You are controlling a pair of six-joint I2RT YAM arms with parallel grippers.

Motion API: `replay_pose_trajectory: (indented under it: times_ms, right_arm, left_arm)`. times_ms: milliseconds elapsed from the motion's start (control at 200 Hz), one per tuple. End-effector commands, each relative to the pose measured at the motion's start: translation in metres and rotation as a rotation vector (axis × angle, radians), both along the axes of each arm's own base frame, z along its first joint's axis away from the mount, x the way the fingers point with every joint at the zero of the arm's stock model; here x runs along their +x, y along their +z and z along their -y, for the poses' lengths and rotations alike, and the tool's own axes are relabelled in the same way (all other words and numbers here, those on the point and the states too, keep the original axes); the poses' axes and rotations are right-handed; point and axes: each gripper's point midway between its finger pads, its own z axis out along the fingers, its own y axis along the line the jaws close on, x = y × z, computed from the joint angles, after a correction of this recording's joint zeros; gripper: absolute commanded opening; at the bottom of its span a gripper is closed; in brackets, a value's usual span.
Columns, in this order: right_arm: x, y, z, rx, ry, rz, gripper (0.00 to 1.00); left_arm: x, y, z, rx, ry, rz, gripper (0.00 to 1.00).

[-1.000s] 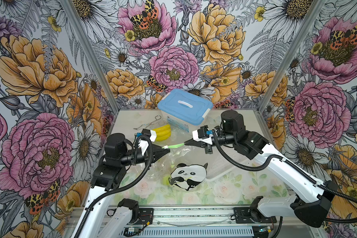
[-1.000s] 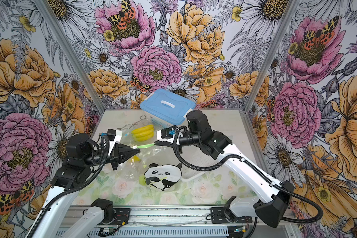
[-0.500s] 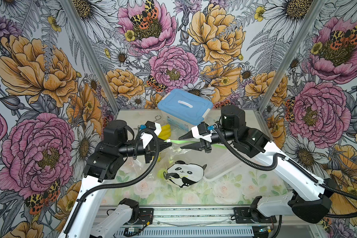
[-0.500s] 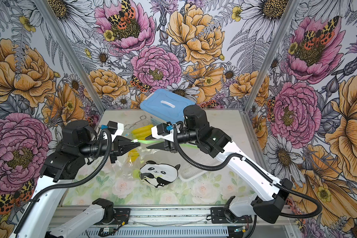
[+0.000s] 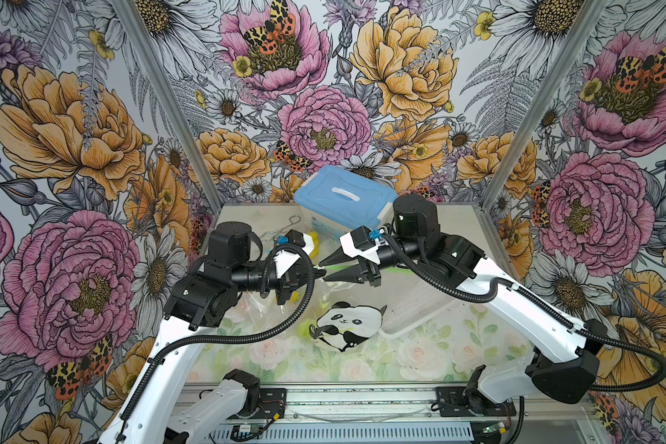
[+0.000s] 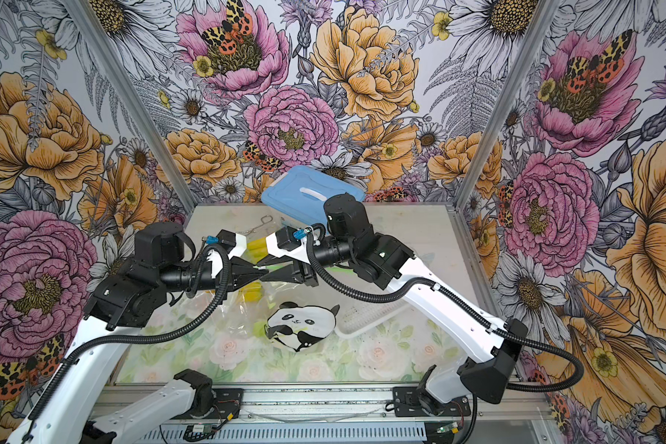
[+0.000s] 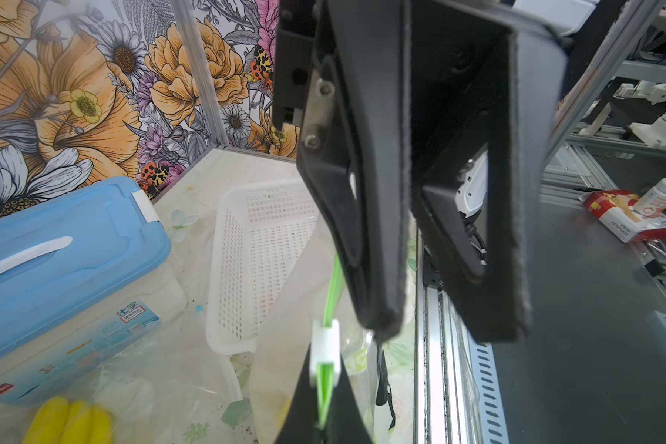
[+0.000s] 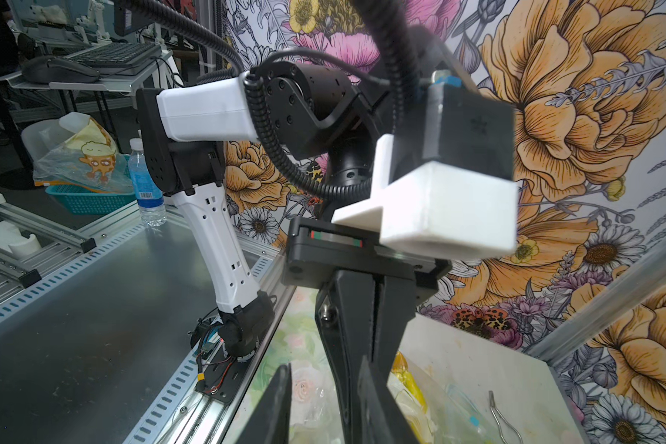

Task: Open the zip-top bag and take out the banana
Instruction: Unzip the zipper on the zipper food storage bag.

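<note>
— We see a blue-lidded box [image 5: 341, 196] at the back of the flowered surface [image 5: 400, 357], with a white handle on its lid.
— We also have a white mesh basket [image 5: 420, 303] in front of it, and a panda-print pouch [image 5: 347, 325] just beside the basket's near corner.
— We can make out thin wire tongs [image 6: 264, 221] lying near the box.
— Outside the frame we spot a water bottle [image 8: 145, 184] next to a blue basket [image 8: 89, 198], and a keyboard [image 8: 112, 55] farther off.

Glossy clear plastic zip-top bag [image 7: 304, 300], white perforated plastic basket [image 7: 262, 246], smooth blue plastic box lid [image 7: 93, 246].
</note>
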Motion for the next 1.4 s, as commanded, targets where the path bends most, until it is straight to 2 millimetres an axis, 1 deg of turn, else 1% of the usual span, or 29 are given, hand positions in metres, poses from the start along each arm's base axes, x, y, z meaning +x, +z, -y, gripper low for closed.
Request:
replay_pose_trajectory:
  times_ms: [0, 165, 290, 535, 755, 1396]
  right_arm:
    - [0.001, -0.003, -0.003, -0.007, -0.010, -0.010, 0.32]
    - [0.013, -0.003, -0.005, -0.013, -0.079, 0.014, 0.34]
    - [0.015, -0.003, -0.005, -0.016, -0.089, 0.009, 0.35]
    - [0.011, -0.013, -0.006, -0.039, -0.063, -0.051, 0.33]
    - [0.010, -0.021, -0.005, -0.054, -0.064, -0.068, 0.31]
    - [0.011, -0.008, -0.005, -0.028, -0.069, -0.038, 0.20]
  left_arm:
    - [-0.003, 0.010, 0.001, 0.002, -0.008, 0.054, 0.00]
    - [-0.006, 0.011, 0.002, 0.007, -0.010, 0.063, 0.00]
    - [-0.007, 0.010, 0.002, 0.012, -0.008, 0.068, 0.00]
    - [-0.008, 0.013, 0.001, 0.013, -0.001, 0.082, 0.00]
    - [-0.008, 0.012, 0.002, 0.014, -0.003, 0.080, 0.00]
    - [-0.004, 0.008, 0.003, 0.024, 0.000, 0.066, 0.00]
